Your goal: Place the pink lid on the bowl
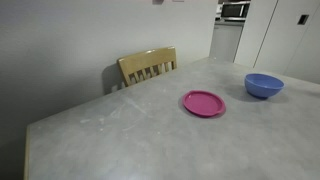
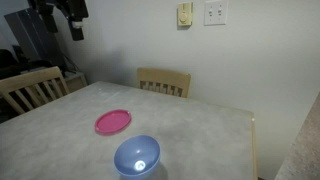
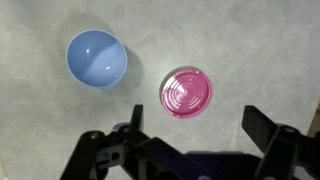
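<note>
Alignment is mattering most here: I am hovering the end effector (image 3: pixel 193 122) high over the counter (image 3: pixel 40 125), its fingers spread wide and gripping nothing. The pink lid (image 3: pixel 186 93) is lying flat near the bowl (image 3: pixel 97 57), not touching it. I am planning to descend squarely over one edge, since the flat disc is probably offering only its thin rim to pinch.

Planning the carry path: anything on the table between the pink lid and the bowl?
Nothing. Only bare tabletop lies between the pink lid and the bowl, clearest in the wrist view; both exterior views show the same.
</note>
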`<state>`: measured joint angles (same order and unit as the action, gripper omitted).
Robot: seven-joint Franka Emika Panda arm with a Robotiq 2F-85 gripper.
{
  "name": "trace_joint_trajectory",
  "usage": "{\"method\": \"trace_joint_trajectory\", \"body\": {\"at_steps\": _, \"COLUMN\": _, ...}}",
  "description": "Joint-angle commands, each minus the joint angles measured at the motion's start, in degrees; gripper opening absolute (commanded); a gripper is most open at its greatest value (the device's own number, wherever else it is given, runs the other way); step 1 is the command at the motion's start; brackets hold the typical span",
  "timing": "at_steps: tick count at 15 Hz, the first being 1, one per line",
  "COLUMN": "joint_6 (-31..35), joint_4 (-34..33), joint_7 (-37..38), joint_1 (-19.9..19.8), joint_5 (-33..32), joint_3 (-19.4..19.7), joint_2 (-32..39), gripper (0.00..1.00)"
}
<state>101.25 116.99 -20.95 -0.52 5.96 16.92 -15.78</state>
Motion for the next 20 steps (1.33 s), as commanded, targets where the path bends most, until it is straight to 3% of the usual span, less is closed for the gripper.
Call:
{"method": "trace_joint_trajectory", "body": {"at_steps": 1, "joint_6": -0.2, "joint_4": -0.2, "joint_7": -0.5, "joint_1": -2.1, "joint_5": 0.5, "joint_3": -1.8, "joint_2": 0.2, "gripper": 1.00}}
{"method": "trace_joint_trajectory", "body": {"at_steps": 5, "joint_6": -0.9, "joint_4": -2.8, "joint_7": -4.1, "joint_1": -1.1, "joint_5": 3.3, "joint_3": -2.0, "joint_2": 5.1, "gripper": 1.00}}
{"method": "trace_joint_trajectory", "body": {"at_steps": 11, "joint_6": -1.2, "joint_4": -7.4, "joint_7": -13.6, "joint_1": -1.6, "joint_5": 13.8, "joint_3": -3.5, "joint_2": 16.3, "gripper": 1.00}}
{"method": "trace_joint_trajectory", "body": {"at_steps": 17, "joint_6": -3.0, "joint_4": -13.3, "joint_7": -17.6, "joint_1": -4.5, "joint_5": 21.8, "joint_3": -7.9, "joint_2": 28.6, "gripper": 1.00}}
{"method": "trace_joint_trajectory", "body": {"at_steps": 20, "joint_6": -5.7, "joint_4": -17.3, "joint_7": -17.5, "joint_1": -5.3, "joint_5": 22.1, "joint_3": -11.2, "joint_2": 34.6, "gripper": 1.00}}
